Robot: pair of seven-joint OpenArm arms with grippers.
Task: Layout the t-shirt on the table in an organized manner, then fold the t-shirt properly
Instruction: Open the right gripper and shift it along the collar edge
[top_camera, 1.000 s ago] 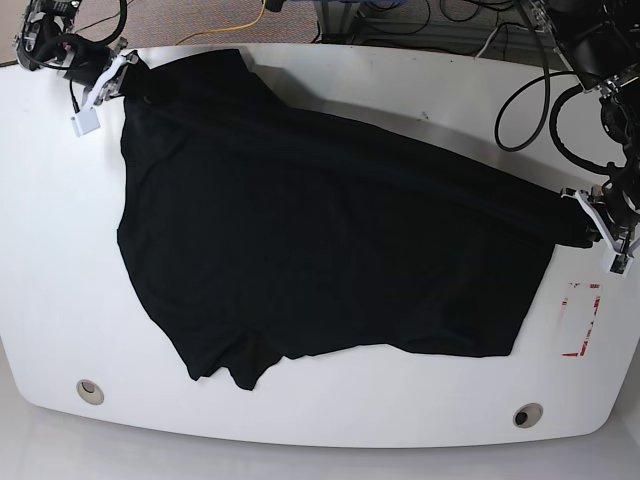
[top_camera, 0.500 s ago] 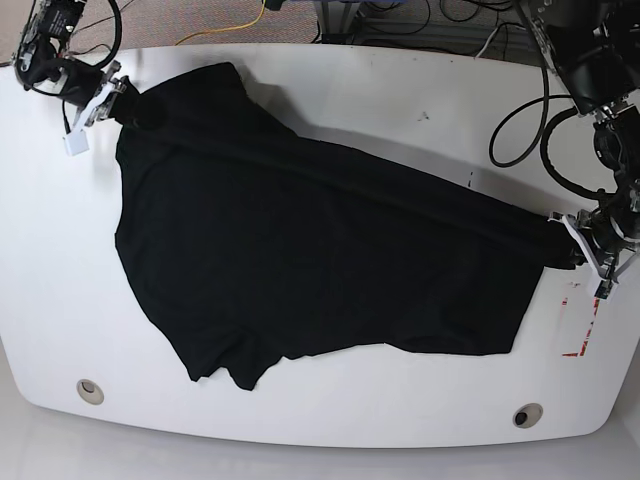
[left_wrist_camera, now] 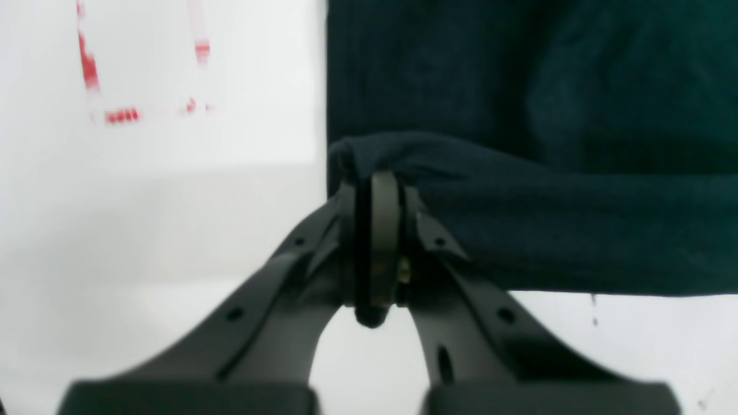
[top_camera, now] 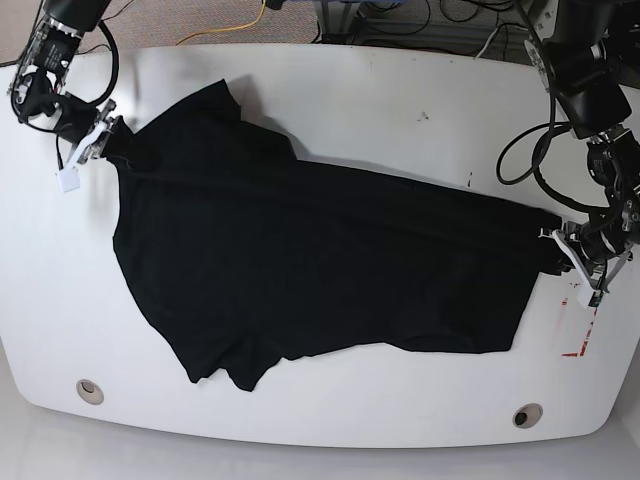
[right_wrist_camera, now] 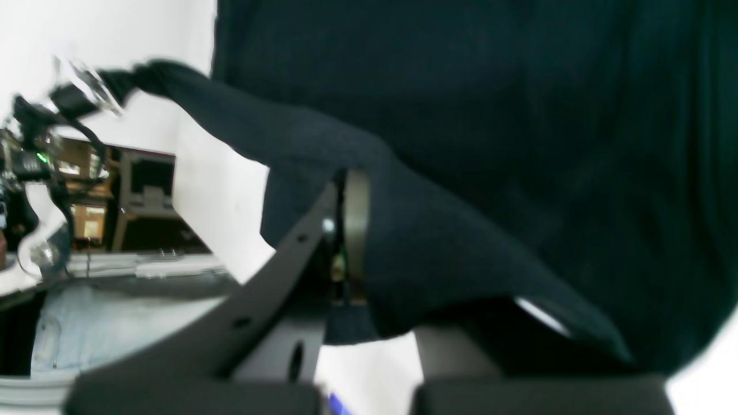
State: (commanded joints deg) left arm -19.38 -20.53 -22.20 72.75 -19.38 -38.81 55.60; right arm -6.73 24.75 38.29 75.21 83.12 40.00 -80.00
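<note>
The t-shirt (top_camera: 310, 260) lay spread across the middle of the table (top_camera: 380, 100), stretched between both arms. The left end effector (top_camera: 570, 255) was clamped on one shirt edge, beside the red tape marks (top_camera: 582, 340). The right end effector (top_camera: 100, 138) pinched the opposite edge, far across the shirt from those marks.

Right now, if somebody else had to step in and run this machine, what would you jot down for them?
Left gripper: shut on one corner of the t-shirt, near the red tape marks.
Right gripper: shut on the opposite corner, at the far edge of the table.
Done: the shirt is held between both arms, mostly spread over the table.
Left: it lies skewed and rumpled at the near edge; straighten it, lay it flat, then fold.
</note>
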